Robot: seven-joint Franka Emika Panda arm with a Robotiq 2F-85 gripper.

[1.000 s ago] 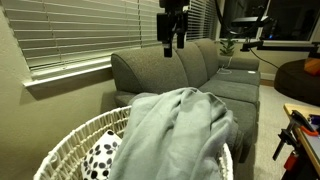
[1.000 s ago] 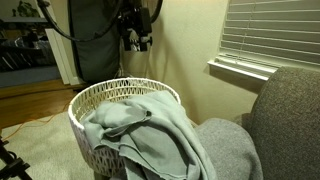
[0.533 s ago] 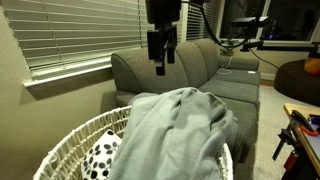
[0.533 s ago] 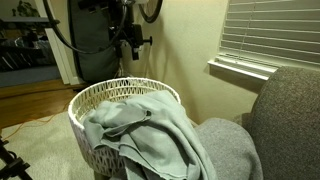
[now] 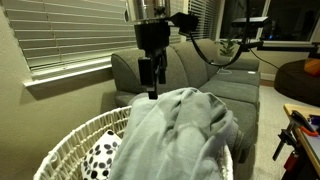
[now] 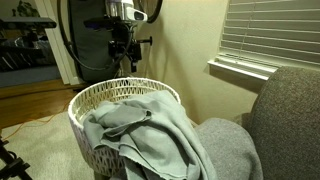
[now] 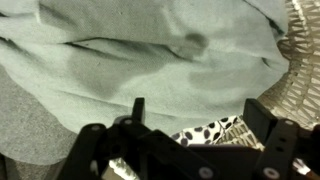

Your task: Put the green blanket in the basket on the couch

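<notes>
The robot arm comes down from above with its wrist vertical, the gripper [image 5: 150, 74] pointing straight down. Its jaws are spread wide and hold nothing. It hangs just above the back rim of the white wicker basket [image 6: 118, 91], clear of it. The green blanket [image 5: 182, 128] lies heaped in the basket and spills over the rim toward the grey couch [image 5: 208, 66]. A black-spotted white cloth [image 7: 207, 130] peeks from under it.

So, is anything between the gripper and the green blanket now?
Nothing visible. The gripper hangs with jaws open above the green blanket, only air between them. The black-spotted white cloth lies lower in the wicker basket, off to the side.
</notes>
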